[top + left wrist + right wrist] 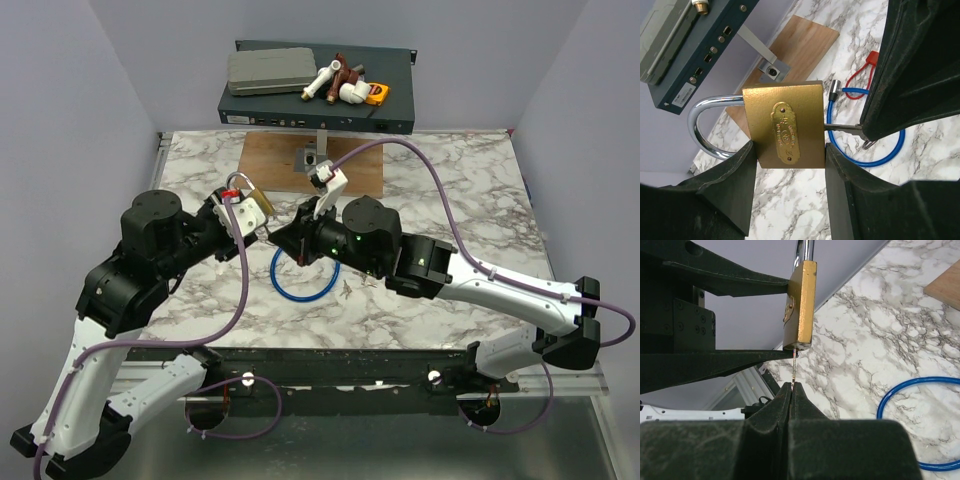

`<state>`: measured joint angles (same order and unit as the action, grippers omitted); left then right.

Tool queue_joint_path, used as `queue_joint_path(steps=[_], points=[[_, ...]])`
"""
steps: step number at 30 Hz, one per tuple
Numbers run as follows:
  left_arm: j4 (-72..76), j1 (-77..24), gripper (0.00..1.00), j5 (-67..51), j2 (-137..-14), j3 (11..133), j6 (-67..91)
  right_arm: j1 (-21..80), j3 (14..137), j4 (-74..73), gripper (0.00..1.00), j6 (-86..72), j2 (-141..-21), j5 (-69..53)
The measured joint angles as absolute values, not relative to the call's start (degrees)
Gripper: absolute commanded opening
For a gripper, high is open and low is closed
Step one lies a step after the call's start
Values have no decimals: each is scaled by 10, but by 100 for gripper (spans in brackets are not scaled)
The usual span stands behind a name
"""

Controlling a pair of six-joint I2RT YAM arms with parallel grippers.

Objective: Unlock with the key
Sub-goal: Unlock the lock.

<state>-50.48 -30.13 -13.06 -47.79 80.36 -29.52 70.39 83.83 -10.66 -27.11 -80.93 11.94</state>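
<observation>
L gripper (790, 156) clamps brass padlock (785, 125) across its body, clear of marble table (480, 190). R gripper (791, 389) pinched tight on key (794, 365). Key blade spans from R fingertips to padlock's bottom face, tip touching. Blue cable (303, 288) lies on table underneath.

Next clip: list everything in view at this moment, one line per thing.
brass padlock with silver shackle: one, gold, in the air, gripped by its sides
tiny silver metal key: one, silver, tip in padlock's base
marbled tabletop: one, white-grey, under the arms
blue cable: one, blue, looped on tabletop
thin red plastic loop strap: one, red, by cable's plug
wooden board: one, brown, table's far middle
navy rack unit: one, behind table, bearing grey case, pipe fittings
left gripper: black, shut on padlock
right gripper: black, shut on key
</observation>
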Motion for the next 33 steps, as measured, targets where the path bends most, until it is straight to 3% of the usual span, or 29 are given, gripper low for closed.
queue_joint_path(steps=[20, 33], points=[[-501, -322, 0, -119, -474, 790, -339, 694, 827, -114, 1, -285, -794, 115], [-472, -363, 0, -43, -462, 755, -329, 689, 785, -65, 1, -331, -789, 107]])
